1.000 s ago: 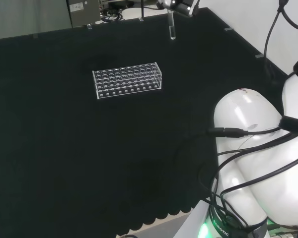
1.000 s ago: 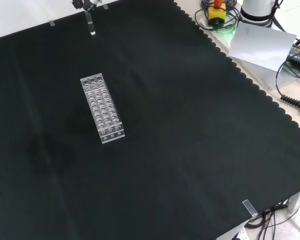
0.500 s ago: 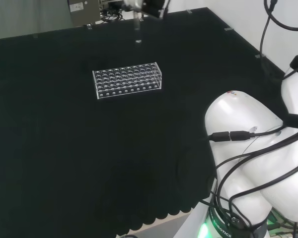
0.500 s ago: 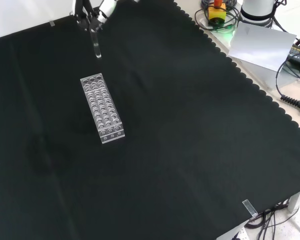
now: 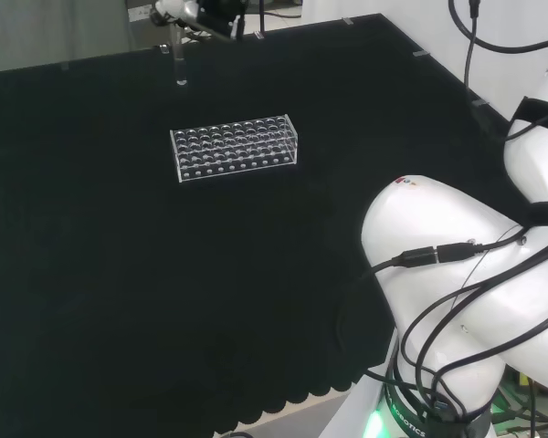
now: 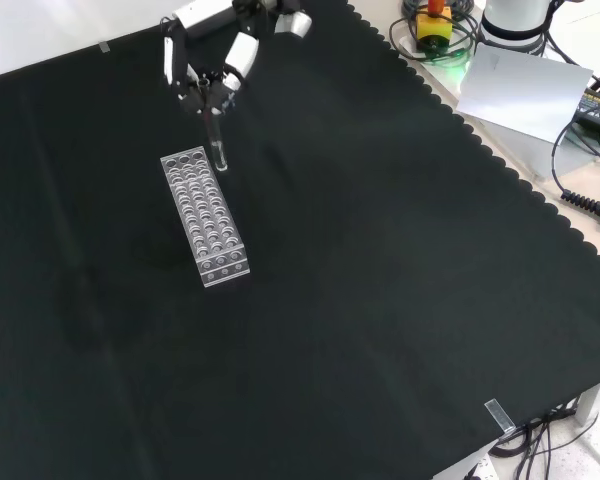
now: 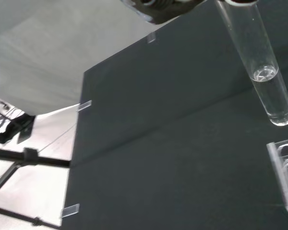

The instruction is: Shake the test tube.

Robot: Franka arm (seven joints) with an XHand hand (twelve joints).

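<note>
Test tube (image 6: pixel 218 147) above black cloth (image 6: pixel 380 280), near rack (image 6: pixel 204 216)

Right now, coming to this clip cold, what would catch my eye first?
The hand at the far end of the black cloth, pinching a clear test tube that hangs upright just above the end of the clear tube rack. In the wrist view the tube holds a little clear liquid at its bottom. The arm's big white links crowd the head view's right.
</note>
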